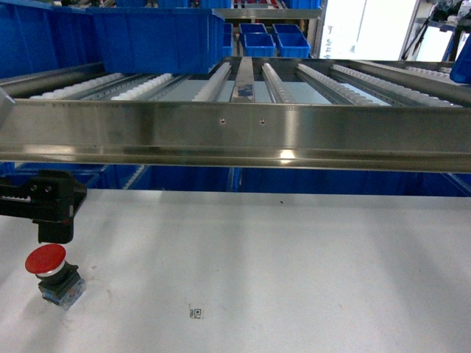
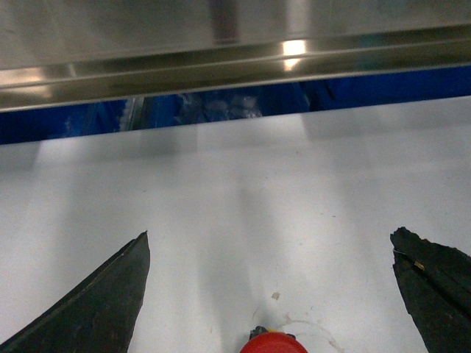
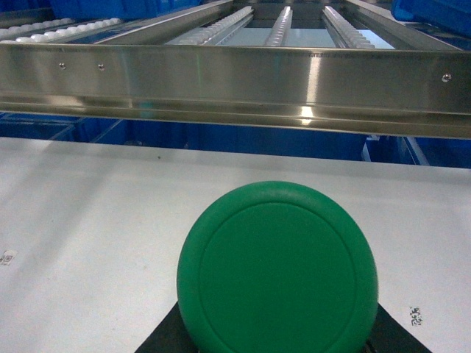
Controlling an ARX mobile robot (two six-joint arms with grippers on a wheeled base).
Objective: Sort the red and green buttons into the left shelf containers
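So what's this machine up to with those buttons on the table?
It is sorting two push-buttons into the big blue bins on the shelf. The left gripper hangs open just above the red button, which stands on the white table and has not been picked up. The green button fills the right wrist camera's view, right at the right gripper, though whether it is gripped cannot be told. Neither button has reached a bin yet.

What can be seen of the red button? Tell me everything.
The red button has a wide glossy red mushroom cap, a silver collar and a dark blue block body. It stands upright on the white table, near its left edge, cap slightly tilted. The left tool hangs open just above; contact cannot be told.
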